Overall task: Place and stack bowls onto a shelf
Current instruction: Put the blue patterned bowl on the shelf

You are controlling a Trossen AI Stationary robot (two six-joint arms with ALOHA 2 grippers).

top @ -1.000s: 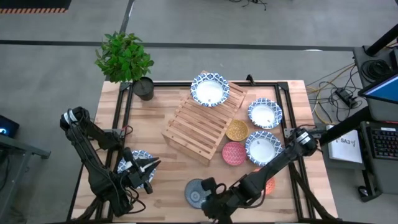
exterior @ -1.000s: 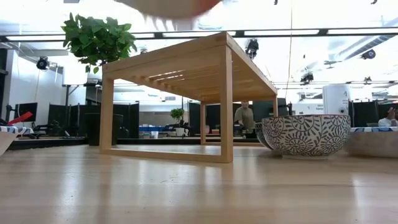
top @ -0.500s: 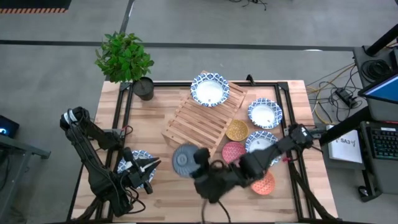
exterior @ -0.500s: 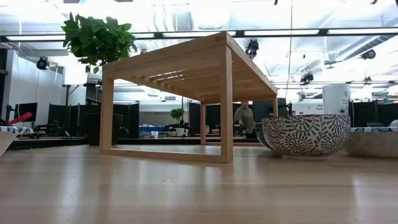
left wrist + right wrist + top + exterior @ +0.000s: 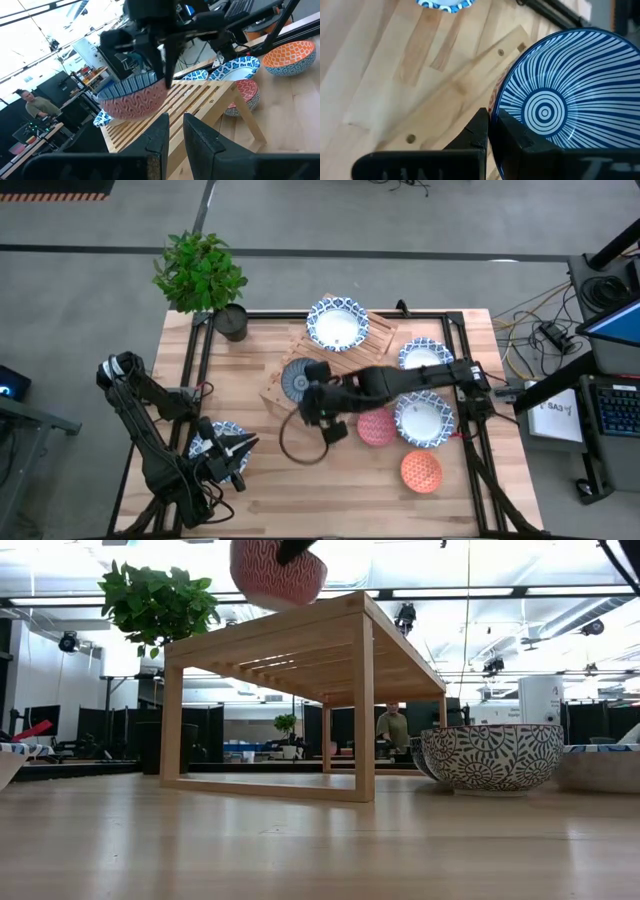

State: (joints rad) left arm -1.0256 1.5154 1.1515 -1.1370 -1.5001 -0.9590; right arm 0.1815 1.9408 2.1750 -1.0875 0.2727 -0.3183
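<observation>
Above the shelf's [image 5: 318, 385] near edge, right jaws [image 5: 312, 392] pinching the blue-striped bowl's [image 5: 297, 378] rim.

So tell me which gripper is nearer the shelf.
Right. The right gripper hangs over the shelf's left end, holding a blue-striped bowl by its rim. The left gripper hangs still near the table's front-left, well off the shelf.

Striped bowl [image 5: 297, 379] (held) above shelf [image 5: 330, 370]

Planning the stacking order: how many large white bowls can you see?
4: one on the shelf's far end, two on the table right of it, one by the left tool. None seems hidden.
</observation>
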